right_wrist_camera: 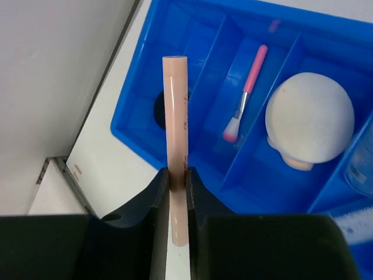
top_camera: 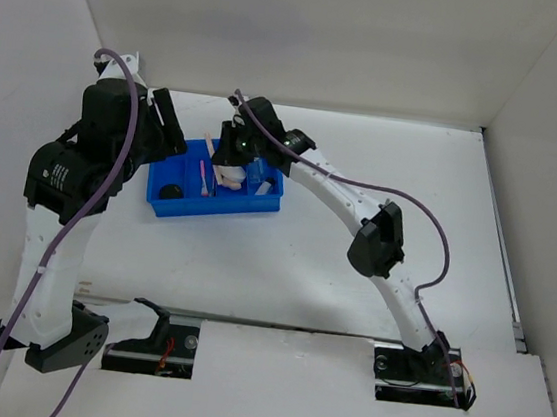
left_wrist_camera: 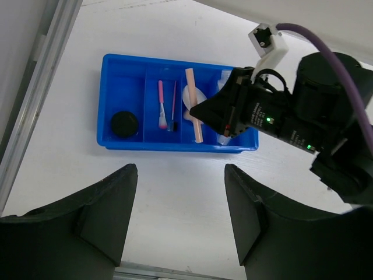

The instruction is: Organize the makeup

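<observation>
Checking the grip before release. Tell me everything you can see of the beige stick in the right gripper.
The beige stick is a slim, smooth cylinder, peach-beige and plastic-looking, with a flat round end and faint print along its side. The right gripper is shut on it, a finger pressing each side. It hangs over the blue divided plastic tray; contact with it is unclear.

Blue tray [left_wrist_camera: 122,143]: one
Compartments in view: four
Black round jar [left_wrist_camera: 125,123]: one
Pink-handled brush [right_wrist_camera: 247,93]: one in view
Dark pencil [left_wrist_camera: 173,108]: one
Beige stick [right_wrist_camera: 176,116]: one
White round puff [right_wrist_camera: 309,119]: one
Peach sponge [right_wrist_camera: 297,164]: one, mostly hidden under the puff
Clear bottles [right_wrist_camera: 362,157]: two in view; any others are hidden
Grippers: two, the left gripper [left_wrist_camera: 180,172] and the right gripper [right_wrist_camera: 176,174]
</observation>
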